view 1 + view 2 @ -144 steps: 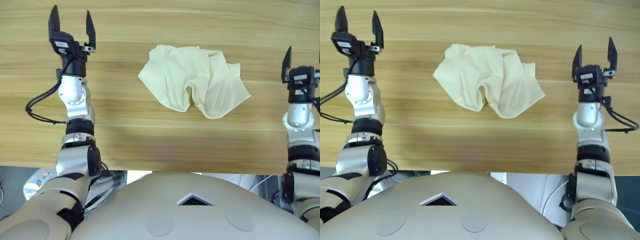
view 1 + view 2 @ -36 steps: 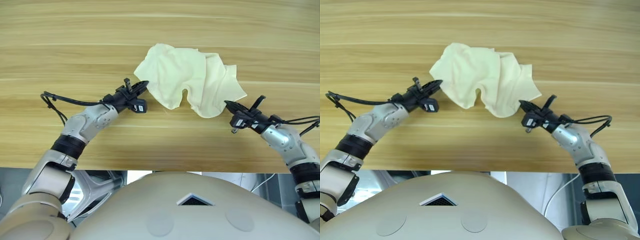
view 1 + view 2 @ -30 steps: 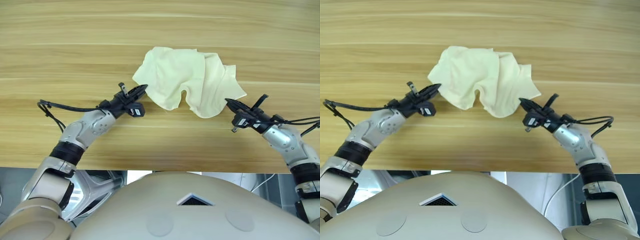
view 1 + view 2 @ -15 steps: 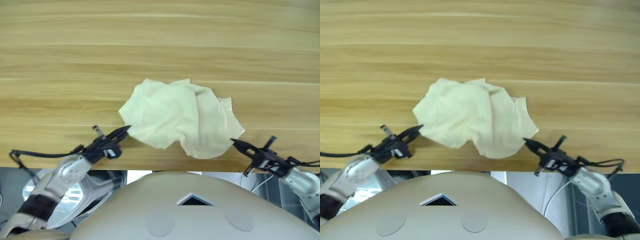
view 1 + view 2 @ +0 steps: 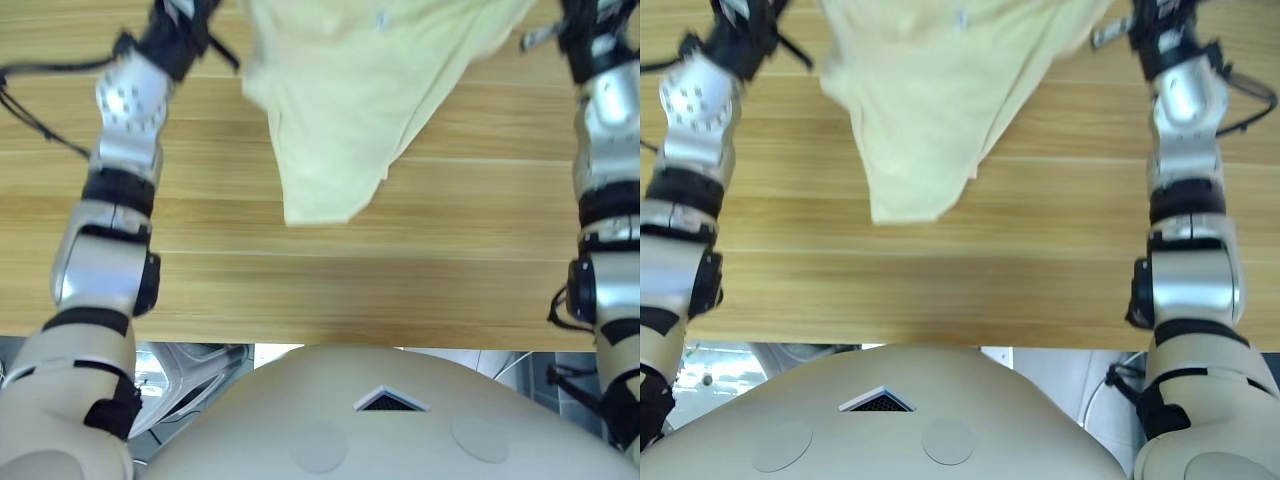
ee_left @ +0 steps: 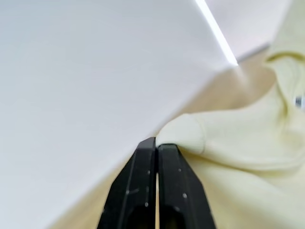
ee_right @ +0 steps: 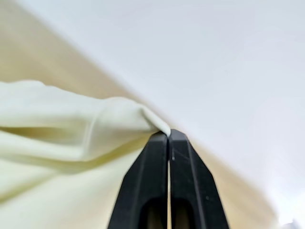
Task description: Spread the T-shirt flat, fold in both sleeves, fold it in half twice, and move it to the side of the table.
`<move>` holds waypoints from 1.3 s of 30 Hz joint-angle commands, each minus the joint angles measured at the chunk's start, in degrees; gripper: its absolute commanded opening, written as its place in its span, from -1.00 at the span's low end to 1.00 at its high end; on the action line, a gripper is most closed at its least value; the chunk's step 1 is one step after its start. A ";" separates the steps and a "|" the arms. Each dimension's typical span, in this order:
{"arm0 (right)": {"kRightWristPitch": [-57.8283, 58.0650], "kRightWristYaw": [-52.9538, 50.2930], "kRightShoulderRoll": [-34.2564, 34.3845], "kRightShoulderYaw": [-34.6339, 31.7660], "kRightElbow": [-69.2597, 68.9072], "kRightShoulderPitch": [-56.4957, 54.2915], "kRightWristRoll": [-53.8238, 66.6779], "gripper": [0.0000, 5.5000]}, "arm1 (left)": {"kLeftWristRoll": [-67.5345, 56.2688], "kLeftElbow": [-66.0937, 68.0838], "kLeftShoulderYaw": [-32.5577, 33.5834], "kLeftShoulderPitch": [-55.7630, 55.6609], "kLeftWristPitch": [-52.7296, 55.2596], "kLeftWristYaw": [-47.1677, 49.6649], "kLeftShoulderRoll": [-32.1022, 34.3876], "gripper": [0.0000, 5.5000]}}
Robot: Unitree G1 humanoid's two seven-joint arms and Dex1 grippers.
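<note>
The pale yellow T-shirt hangs in the air above the wooden table, stretched between my two raised arms, its lowest point dangling over the table's middle. My left gripper is shut on a hemmed edge of the T-shirt. In the right wrist view my right gripper is likewise shut on a folded edge of the T-shirt. Both wrists sit at the top of the head views, left arm and right arm.
The table's near edge runs just ahead of my torso. Bare wood lies under and around the hanging cloth.
Both arms have swung up from low near the table's front edge to high over it, lifting the T-shirt off the table so it now hangs between them.
</note>
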 commanded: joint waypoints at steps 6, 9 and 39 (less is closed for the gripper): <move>-4.96 -23.52 9.31 -3.67 20.24 -17.44 -9.87 -1.00 | 0.72 22.44 11.20 -18.98 7.74 10.96 -9.45 -0.99; -9.60 -8.98 8.81 -4.37 18.34 -1.58 -7.53 -1.00 | 9.53 20.95 4.25 -1.27 -0.99 2.56 -7.22 -0.99; 1.50 33.24 -18.70 -8.13 -54.18 81.87 -1.31 -0.53 | 6.79 -44.83 2.82 83.17 -2.63 -13.71 13.80 -0.26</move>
